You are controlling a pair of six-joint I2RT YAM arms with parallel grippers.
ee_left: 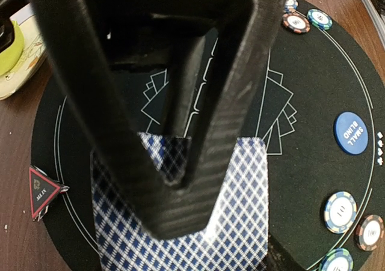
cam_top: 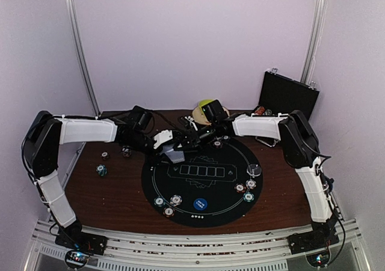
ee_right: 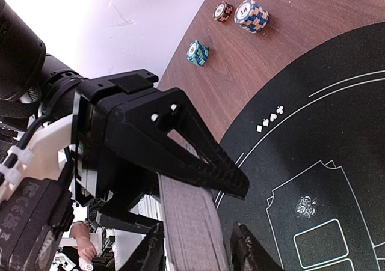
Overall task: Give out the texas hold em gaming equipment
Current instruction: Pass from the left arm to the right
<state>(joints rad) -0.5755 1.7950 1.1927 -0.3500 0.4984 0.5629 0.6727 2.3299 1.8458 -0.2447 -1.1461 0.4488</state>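
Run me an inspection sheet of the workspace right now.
Surface: wood table under a round black mat.
Job's things: card deck in the left pincer; chips grouped at the mat's near and right edges, three more on the wood at left; blue disc and clear disc on the mat; red triangle marker at its edge.
Clutter: green bowl and black case at the back.
Pincers: left shut on the deck; right pincer straddles it, contact unclear.
Cables: black cables along the arms.
Surroundings: pale walls, metal rails in front.

Wood table [cam_top: 96,200]: round blk mat [cam_top: 218,190], few loose chips [cam_top: 102,170].
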